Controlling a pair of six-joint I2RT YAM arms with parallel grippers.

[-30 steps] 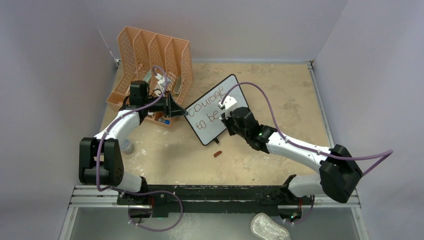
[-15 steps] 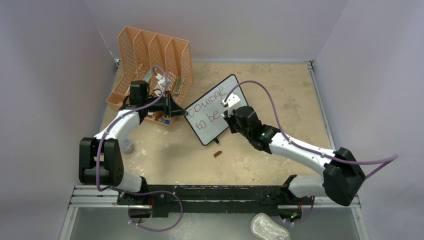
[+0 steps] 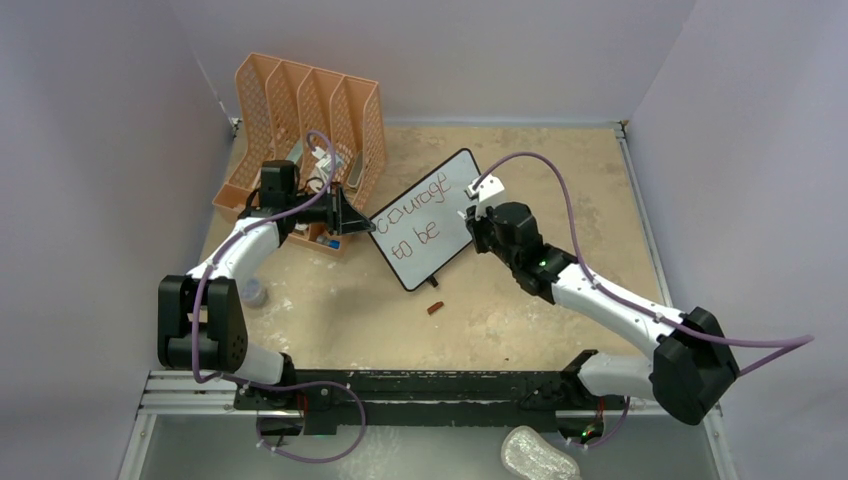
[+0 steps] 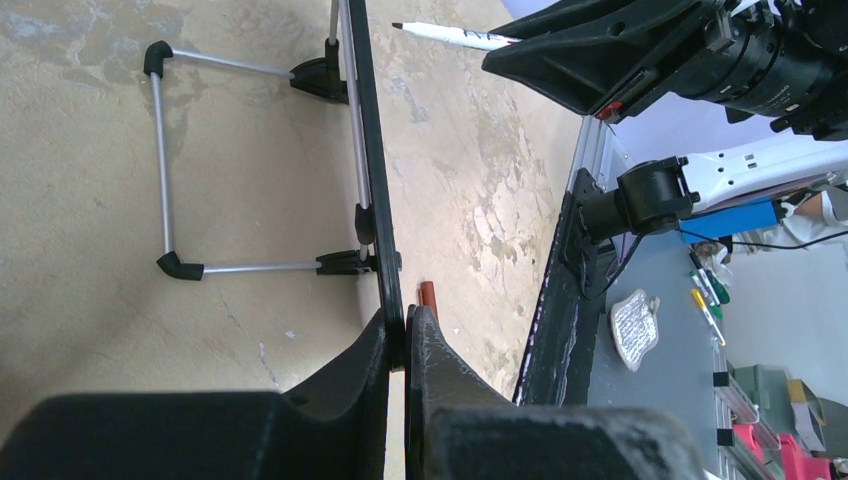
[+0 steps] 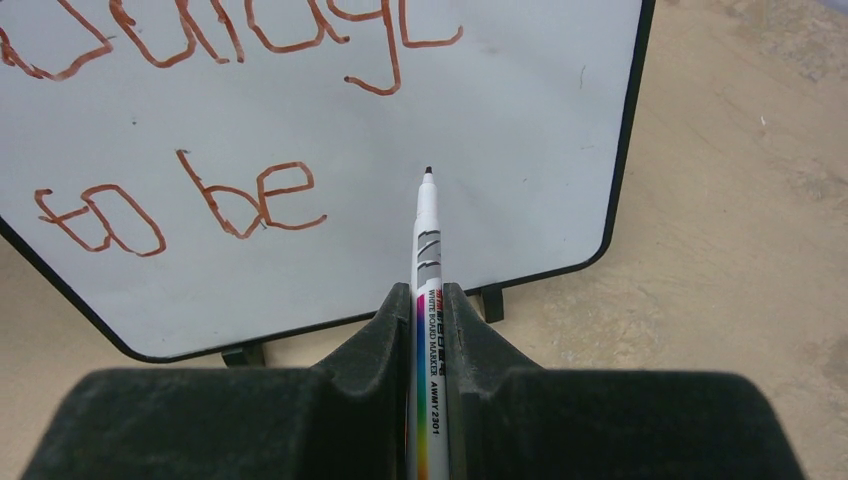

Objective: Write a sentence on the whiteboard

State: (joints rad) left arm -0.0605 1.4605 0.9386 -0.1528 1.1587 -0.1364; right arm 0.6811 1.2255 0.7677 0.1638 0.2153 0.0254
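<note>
whiteboard face showing smooth, glossy white, frame looking black plastic | stand gleaming as thin bare metal, black plastic corners | table looking matt, mottled beige, rough | marker shining as glossy white plastic | right gripper fingers looking matt, grainy black plastic | organizer showing perforated orange plastic

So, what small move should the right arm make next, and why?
Probably press the marker tip onto the whiteboard just right of "be". The sentence looks unfinished, the right end effector grips the marker with its tip off the surface, and the left end effector clamps the board's edge.
</note>
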